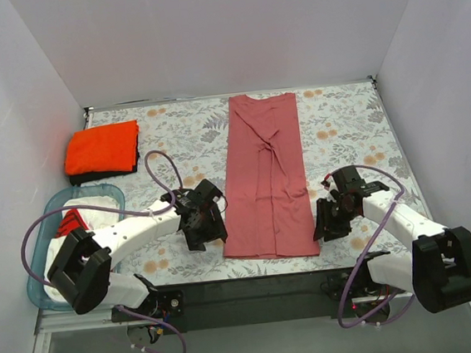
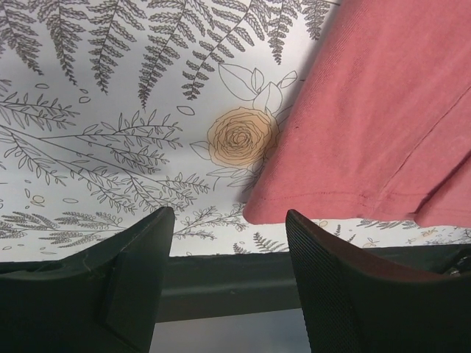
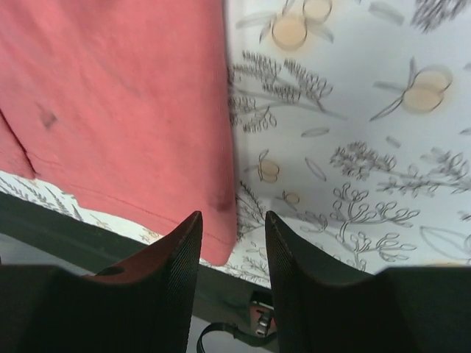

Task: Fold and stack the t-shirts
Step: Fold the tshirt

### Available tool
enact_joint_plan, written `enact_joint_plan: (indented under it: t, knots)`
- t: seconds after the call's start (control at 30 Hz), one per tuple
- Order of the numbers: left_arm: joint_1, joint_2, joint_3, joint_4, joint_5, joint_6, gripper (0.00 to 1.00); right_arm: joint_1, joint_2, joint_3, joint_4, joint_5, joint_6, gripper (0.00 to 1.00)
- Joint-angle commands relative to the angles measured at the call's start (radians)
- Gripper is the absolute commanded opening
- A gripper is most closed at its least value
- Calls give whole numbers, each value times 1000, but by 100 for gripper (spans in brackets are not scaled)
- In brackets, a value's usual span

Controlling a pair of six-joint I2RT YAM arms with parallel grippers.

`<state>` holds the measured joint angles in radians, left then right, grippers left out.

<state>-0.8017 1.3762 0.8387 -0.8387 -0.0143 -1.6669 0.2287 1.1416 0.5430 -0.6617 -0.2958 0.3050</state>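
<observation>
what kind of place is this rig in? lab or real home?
Most likely a lab test cell, not a home: plain white panels box in a floral-covered table, the left arm and right arm are bolted at its near edge, and a rose-red t-shirt lies spread for folding.

Central t-shirt [image 1: 265, 182] flat on worktop [image 1: 339, 125], lengthwise near to far, between left pincer [image 1: 203, 225] and right pincer [image 1: 330, 217]. Near left corner just ahead and right of left pincer. Near right corner just ahead and left of right pincer, close to touching. Well left of and beyond left pincer: upper t-shirt [image 1: 101, 148] stacked on lower t-shirt [image 1: 137, 163]. Left of left pincer, nearer than stack: bin [image 1: 95, 187] at worktop's left edge, cloth [image 1: 73, 221] inside.
</observation>
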Motion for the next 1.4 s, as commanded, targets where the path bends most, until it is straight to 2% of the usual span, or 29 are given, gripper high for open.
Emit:
enact_joint_plan:
  t: [0.0,0.43,0.7,0.8,0.97,1.17,1.37]
  knots:
    - [-8,18,14,24,13,18,61,32,-6,-9,-41,0,39,46]
    - [-22,84,31,43,57,44,60,135,43,-54,-29,30,108,38]
    - [-30,109,40,43,63,50,60,199,46,-37,-32,116,174,36]
    - [-36,115,48,38,60,49,60,215,52,-35,-32,130,178,30]
    - [-44,132,62,30,59,47,58,230,53,-35,-32,133,183,1]
    - [-62,153,91,24,54,44,55,239,30,-40,-38,118,181,1]
    - [-76,198,114,20,48,45,46,244,17,-44,-36,112,180,1]
